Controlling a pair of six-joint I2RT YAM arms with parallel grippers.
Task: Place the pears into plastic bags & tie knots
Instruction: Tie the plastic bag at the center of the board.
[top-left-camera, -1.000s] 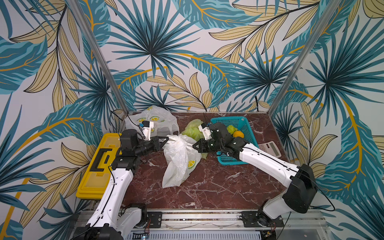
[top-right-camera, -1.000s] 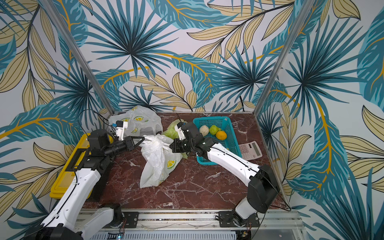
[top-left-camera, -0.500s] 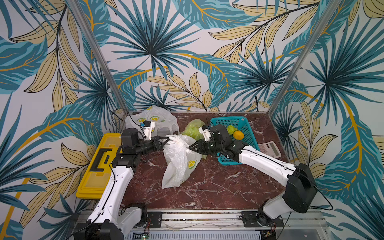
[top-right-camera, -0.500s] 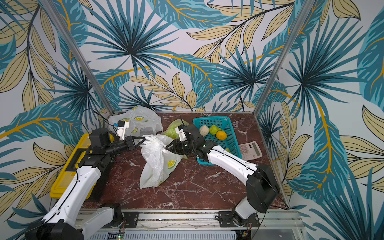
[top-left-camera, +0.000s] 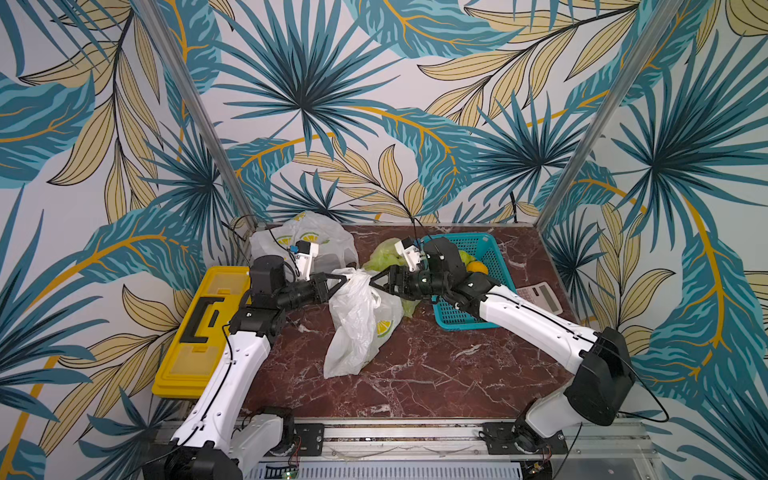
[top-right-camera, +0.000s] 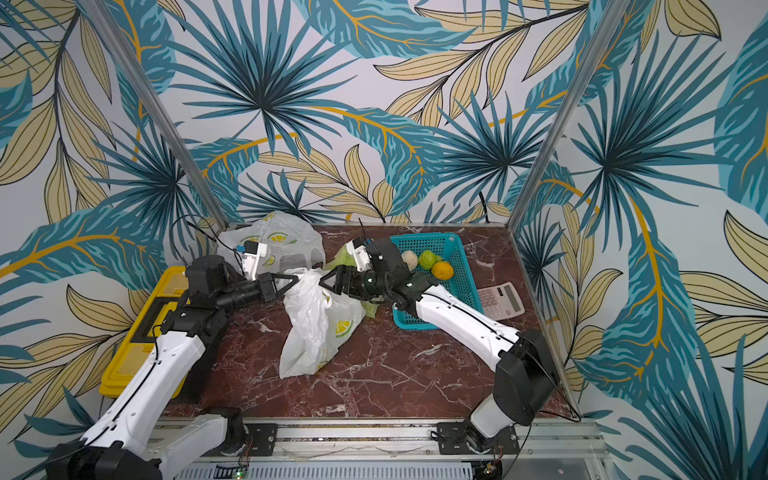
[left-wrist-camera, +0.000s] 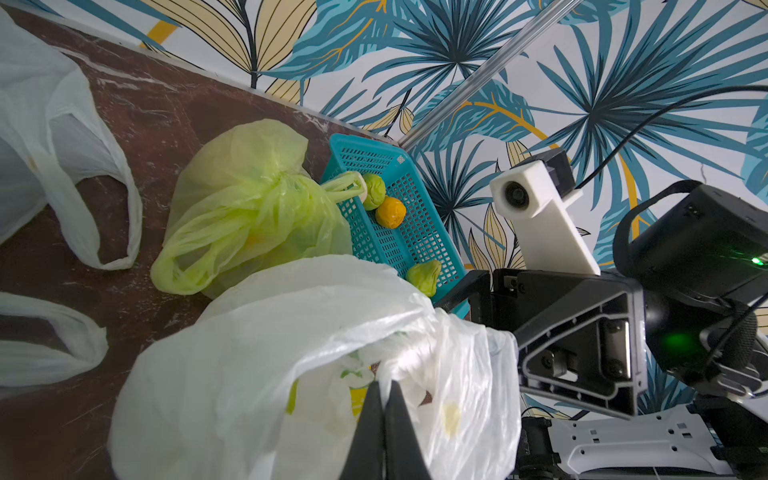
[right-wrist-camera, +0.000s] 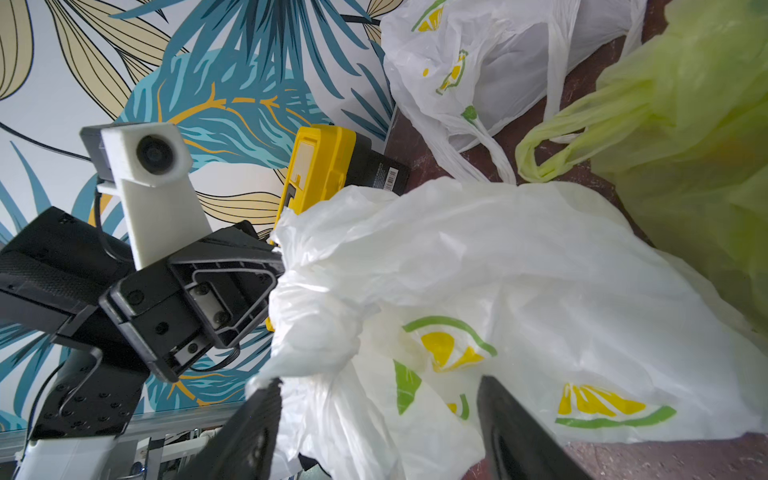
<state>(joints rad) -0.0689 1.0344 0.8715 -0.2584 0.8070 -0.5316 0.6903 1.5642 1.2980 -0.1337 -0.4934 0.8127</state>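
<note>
— So, what is the left gripper (top-left-camera: 344, 279) doing?
— It is pinching the top of the white bag (top-left-camera: 357, 328). Its jaws are squeezed shut on the thin plastic, and they are holding that end up.
— And the rest of the bag?
— It is sagging down onto the table (top-left-camera: 436, 374), in the middle, with a lemon picture showing on its side. I cannot tell what is inside it.
— What about the right gripper (top-left-camera: 375, 279)?
— It is pointing at the same bag top from the other side. Its jaws are standing wide apart. Some crinkly plastic is lying between them, but they are not squeezing it.
— Where are the pears?
— A pale pear (top-right-camera: 409, 258) and a green pear (top-right-camera: 428, 259) are sitting in the blue basket (top-right-camera: 463, 278), next to a round orange fruit (top-right-camera: 442, 270). The basket is sitting on the right side of the table, under the right arm.
— Is there another bag?
— Yes. A green bag (left-wrist-camera: 249, 199) is lying just behind the white one, touching the basket. Its top is bunched into a knot (left-wrist-camera: 279, 179), and one loop is hanging over the basket's rim. A second white bag (top-left-camera: 307, 241) is lying in the back left corner, with its handles loose.
— Anything else?
— A yellow box (top-left-camera: 199, 328) is sitting at the left edge, and a calculator (top-left-camera: 540, 295) is lying beside the basket.
</note>
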